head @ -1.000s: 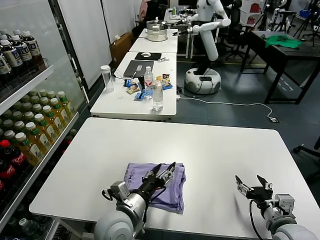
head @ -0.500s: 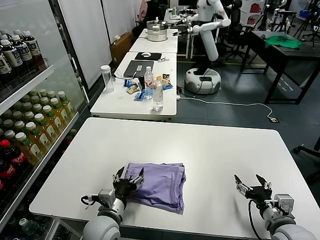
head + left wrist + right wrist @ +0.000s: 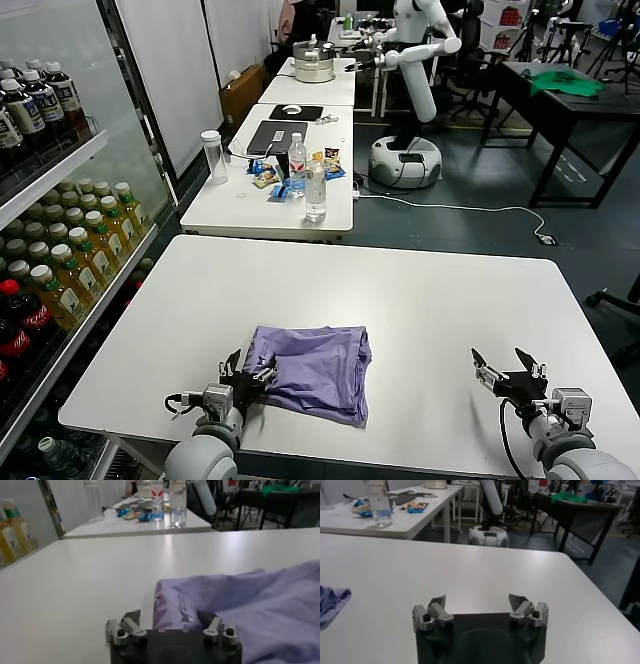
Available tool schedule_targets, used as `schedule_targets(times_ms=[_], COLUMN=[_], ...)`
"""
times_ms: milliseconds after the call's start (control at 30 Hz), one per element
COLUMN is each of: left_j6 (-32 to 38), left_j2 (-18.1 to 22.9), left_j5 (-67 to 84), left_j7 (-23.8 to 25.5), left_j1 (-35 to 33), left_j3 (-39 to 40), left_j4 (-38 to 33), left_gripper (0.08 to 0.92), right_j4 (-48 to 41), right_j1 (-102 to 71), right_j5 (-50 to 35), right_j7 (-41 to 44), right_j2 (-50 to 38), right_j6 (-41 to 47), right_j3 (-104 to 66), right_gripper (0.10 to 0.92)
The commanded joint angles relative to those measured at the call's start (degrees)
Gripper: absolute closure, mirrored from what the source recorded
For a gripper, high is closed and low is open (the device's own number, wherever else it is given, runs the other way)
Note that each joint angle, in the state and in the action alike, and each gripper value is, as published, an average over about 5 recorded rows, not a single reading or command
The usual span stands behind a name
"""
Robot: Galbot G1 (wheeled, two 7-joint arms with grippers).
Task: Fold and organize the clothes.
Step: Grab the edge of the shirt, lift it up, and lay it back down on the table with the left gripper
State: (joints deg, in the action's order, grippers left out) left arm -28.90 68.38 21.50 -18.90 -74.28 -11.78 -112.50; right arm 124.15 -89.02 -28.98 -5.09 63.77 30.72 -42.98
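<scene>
Left gripper [image 3: 248, 366] drawn back, jaws spread, empty | folded lavender T-shirt [image 3: 315, 368] just ahead | right gripper [image 3: 508, 366] parked, jaws spread, empty

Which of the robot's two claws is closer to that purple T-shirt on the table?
The left. The left gripper sits open right at the near left edge of the purple T-shirt. The right gripper, also open, hovers over bare table well off to the shirt's right.
</scene>
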Motion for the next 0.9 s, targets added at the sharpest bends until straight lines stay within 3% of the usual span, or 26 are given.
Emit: schedule_targets(times_ms=[33,333,600,767,900], left_j6=[-3.37,-1.7,-1.72,-3.15,-4.33], left_j2=[-0.27,1.08,1.15,-1.38,-5.7], left_j5=[14.69,31.51,48.94,56.68,63.44], left_j7=[0.6,0.09,-0.89,-0.83,-0.82], left_j1=[0.06,0.26,0.22,0.25,0.8], left_j3=[-1.27,-5.94,-15.91,-24.09,-32.74], left_j4=[-0.63,-1.6,-3.62,-4.81,-5.0], left_gripper=[0.344,0.604,0.829,0.863,0.863], right_j4=[0.24,1.31,2.2,2.26,2.27], right_j1=[-0.01,-0.84,-1.46,-1.44,-1.33], right_j5=[-0.25,-0.64,-1.0,-1.04,-1.03], right_j7=[-0.11,-0.16,-0.21,-0.22,-0.19], right_j2=[-0.18,-0.45,-0.53,-0.39,-0.18], right_j6=[0.1,0.16,0.16,0.09,0.0], right_j3=[-0.28,-1.07,-1.78,-1.77,-1.55], right_gripper=[0.203,0.203,0.203,0.203,0.203])
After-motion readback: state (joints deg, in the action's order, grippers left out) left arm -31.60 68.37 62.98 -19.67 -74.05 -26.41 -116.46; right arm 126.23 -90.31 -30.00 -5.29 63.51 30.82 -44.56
